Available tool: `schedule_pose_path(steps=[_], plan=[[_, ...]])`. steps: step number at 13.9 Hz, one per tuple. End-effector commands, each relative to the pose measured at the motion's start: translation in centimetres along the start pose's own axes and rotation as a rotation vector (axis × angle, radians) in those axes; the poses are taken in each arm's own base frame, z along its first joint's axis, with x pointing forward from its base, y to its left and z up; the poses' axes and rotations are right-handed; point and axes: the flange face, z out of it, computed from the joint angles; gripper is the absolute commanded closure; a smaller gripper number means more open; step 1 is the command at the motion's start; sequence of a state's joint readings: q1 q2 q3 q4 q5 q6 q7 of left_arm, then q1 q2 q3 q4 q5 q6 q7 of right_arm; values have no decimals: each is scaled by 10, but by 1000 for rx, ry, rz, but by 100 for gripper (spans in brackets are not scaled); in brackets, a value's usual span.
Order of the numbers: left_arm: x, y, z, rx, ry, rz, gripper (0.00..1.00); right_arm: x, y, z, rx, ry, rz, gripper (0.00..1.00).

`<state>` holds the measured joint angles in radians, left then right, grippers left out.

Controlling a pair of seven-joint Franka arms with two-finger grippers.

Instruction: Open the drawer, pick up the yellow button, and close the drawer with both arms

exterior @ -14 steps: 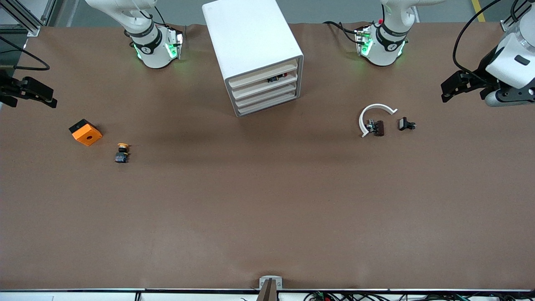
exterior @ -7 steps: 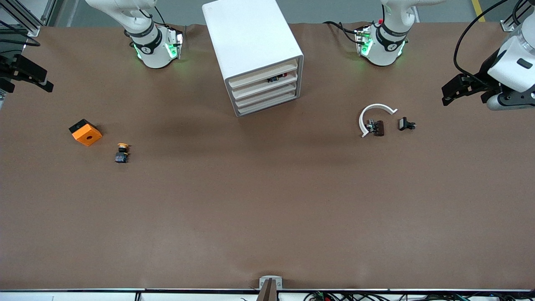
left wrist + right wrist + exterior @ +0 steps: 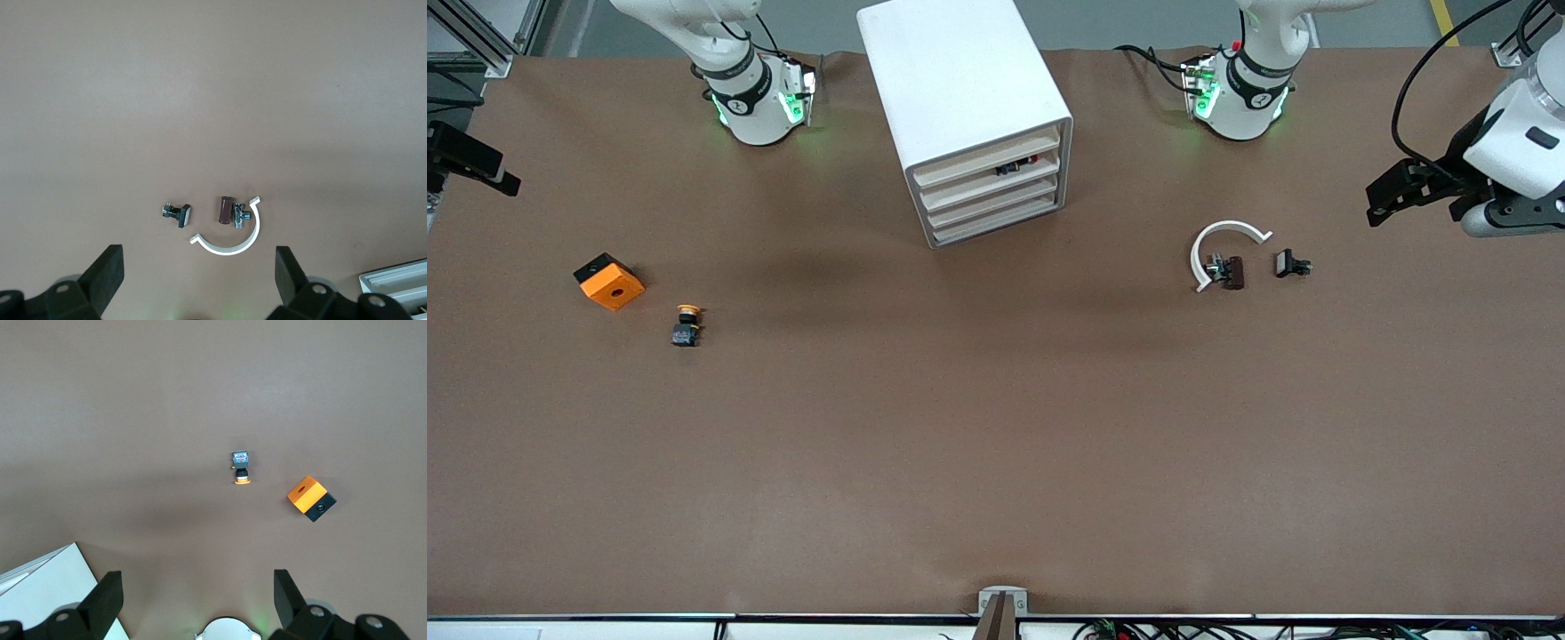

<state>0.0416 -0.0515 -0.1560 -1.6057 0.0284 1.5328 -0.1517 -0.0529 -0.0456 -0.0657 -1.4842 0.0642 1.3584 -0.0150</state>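
Left tool (image 3: 1383,191) open, right tool (image 3: 467,160) open, button (image 3: 686,324) on table

1. Brown table (image 3: 996,444) carried a white drawer cabinet (image 3: 960,98).
2. Toward the right arm's end from the cabinet: orange block (image 3: 609,282), button (image 3: 686,325) just beside it.
3. Toward the left arm's end: white curved strip (image 3: 1221,249), brown part (image 3: 1232,272), black part (image 3: 1289,264).
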Motion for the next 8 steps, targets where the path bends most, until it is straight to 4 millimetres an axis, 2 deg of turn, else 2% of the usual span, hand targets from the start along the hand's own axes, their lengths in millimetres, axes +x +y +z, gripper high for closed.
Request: schedule_pose_path(steps=[1, 8], plan=[[1, 2, -6, -6, -2, 25, 0, -13, -1, -1, 11, 12, -7, 0], [0, -4, -4, -11, -14, 13, 0, -17, -7, -7, -13, 31, -29, 0]])
